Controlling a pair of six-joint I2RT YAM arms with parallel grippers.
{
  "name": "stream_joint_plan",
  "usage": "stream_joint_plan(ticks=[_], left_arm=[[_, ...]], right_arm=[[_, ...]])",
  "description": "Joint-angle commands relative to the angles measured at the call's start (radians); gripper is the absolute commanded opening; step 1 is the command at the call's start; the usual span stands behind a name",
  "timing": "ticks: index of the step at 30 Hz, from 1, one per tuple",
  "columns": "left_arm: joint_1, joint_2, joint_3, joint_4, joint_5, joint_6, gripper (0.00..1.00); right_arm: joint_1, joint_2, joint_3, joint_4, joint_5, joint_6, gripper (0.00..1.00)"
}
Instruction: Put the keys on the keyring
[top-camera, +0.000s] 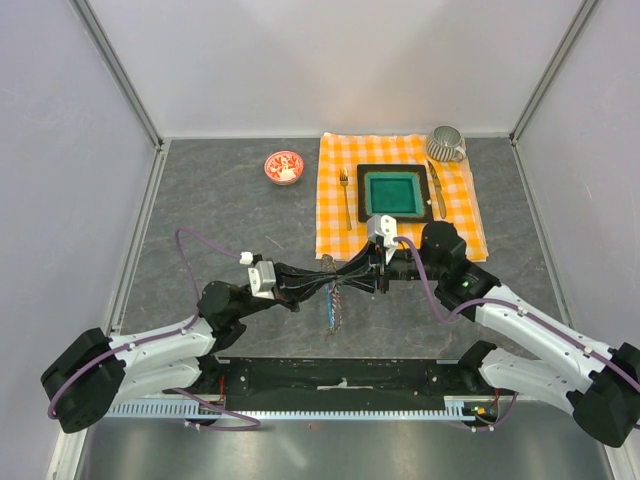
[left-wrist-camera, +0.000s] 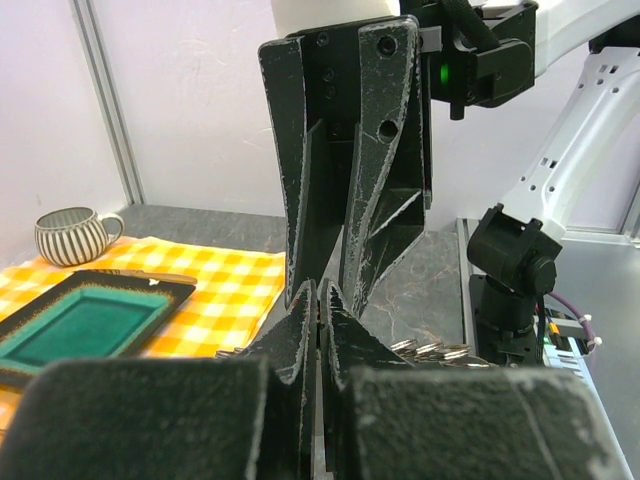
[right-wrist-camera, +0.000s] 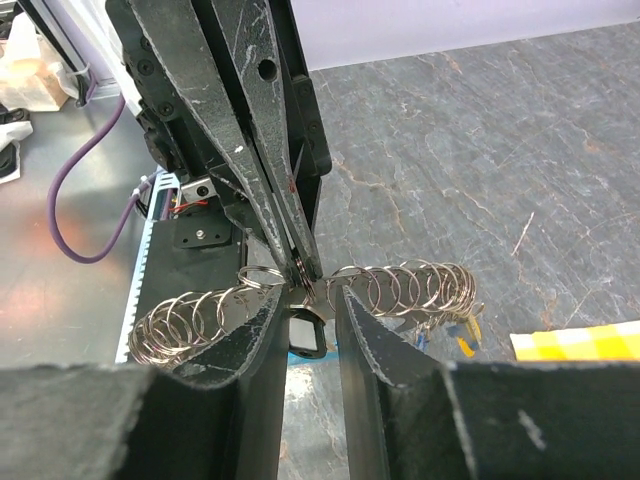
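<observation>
The keyring (top-camera: 333, 305) is a long string of thin metal loops hanging between the two grippers over the grey table. My left gripper (top-camera: 330, 276) is shut on one loop at the middle, and its fingers (right-wrist-camera: 300, 240) come down from above in the right wrist view. The loops (right-wrist-camera: 420, 290) spread to both sides of that pinch. My right gripper (right-wrist-camera: 310, 300) faces it with its jaws slightly open, holding nothing yet. Keys with blue and yellow tags (right-wrist-camera: 465, 338) dangle from the loops' right end. The right gripper's fingers (left-wrist-camera: 350, 150) fill the left wrist view.
An orange checked cloth (top-camera: 335, 215) lies behind the grippers. It carries a black and green plate (top-camera: 392, 192), a fork (top-camera: 346, 195), a knife (top-camera: 437, 190) and a striped mug (top-camera: 446, 145). A small red-and-white bowl (top-camera: 283, 167) sits to its left.
</observation>
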Motion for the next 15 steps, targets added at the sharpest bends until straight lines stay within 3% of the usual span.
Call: stream_joint_plan(ticks=[1,15], left_arm=[[-0.006,-0.006,0.044,0.122,0.016,0.002,0.02],[-0.008,-0.002,0.039,0.137,0.022,-0.007,0.02]], right_arm=[[0.006,0.008,-0.013,0.057,-0.038,0.020,0.31],[0.006,0.011,-0.016,0.091,-0.062,0.038,0.23]])
